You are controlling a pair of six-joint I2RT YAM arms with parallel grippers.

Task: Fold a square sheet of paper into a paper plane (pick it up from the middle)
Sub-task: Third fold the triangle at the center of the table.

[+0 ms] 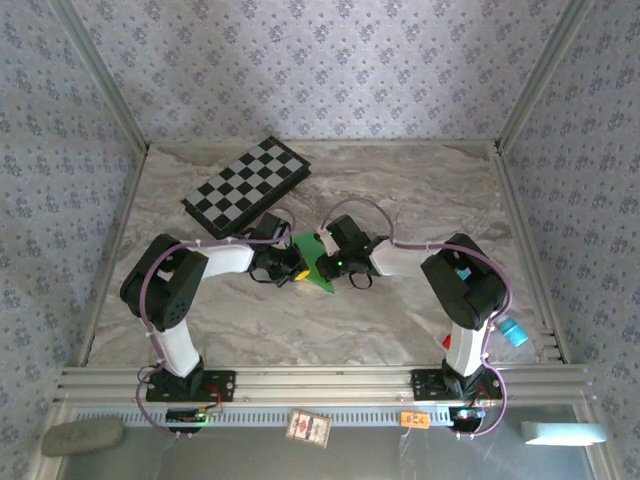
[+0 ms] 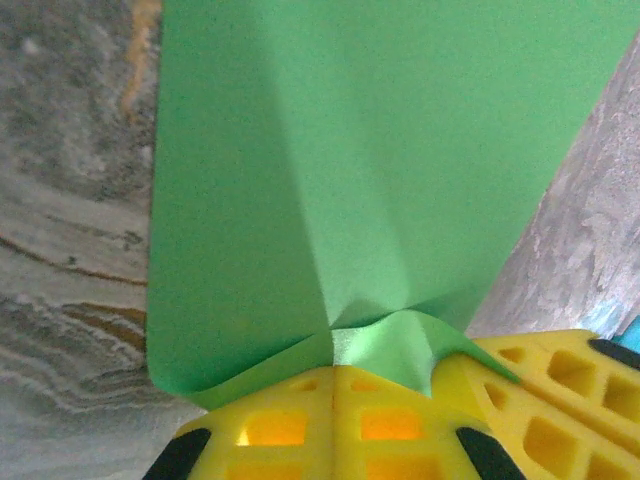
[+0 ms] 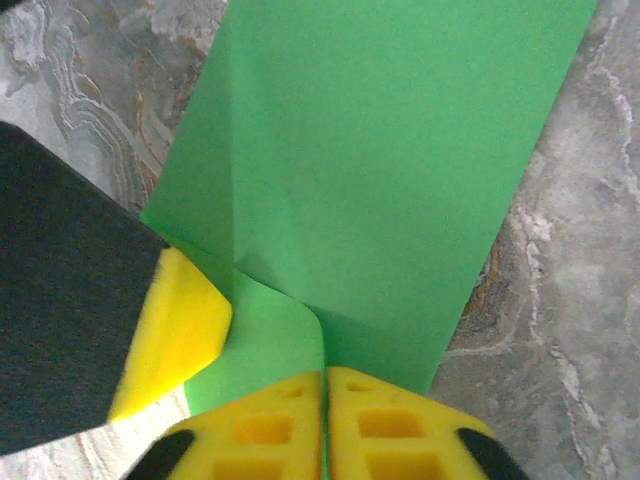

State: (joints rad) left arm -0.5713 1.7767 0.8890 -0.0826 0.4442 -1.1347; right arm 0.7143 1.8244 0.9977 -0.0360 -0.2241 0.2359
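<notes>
The bright-green paper [image 1: 312,262] lies creased on the marble table between the two arms. In the left wrist view the paper [image 2: 350,150] has a fold line running down to my left gripper [image 2: 333,365], whose yellow fingers are shut on its puckered near edge. My right gripper [image 3: 325,372] pinches the same end of the paper [image 3: 380,150], jaws together with a thin green strip between them. From above, the left gripper [image 1: 293,268] and right gripper [image 1: 325,268] meet almost tip to tip over the sheet. The left gripper's yellow finger [image 3: 175,330] shows beside the right one.
A black-and-white checkered board [image 1: 245,185] lies behind the left arm, tilted. Patterned walls enclose the table on three sides. Bare marble [image 1: 430,190] stretches to the back right. The metal rail [image 1: 320,382] with both arm bases runs along the near edge.
</notes>
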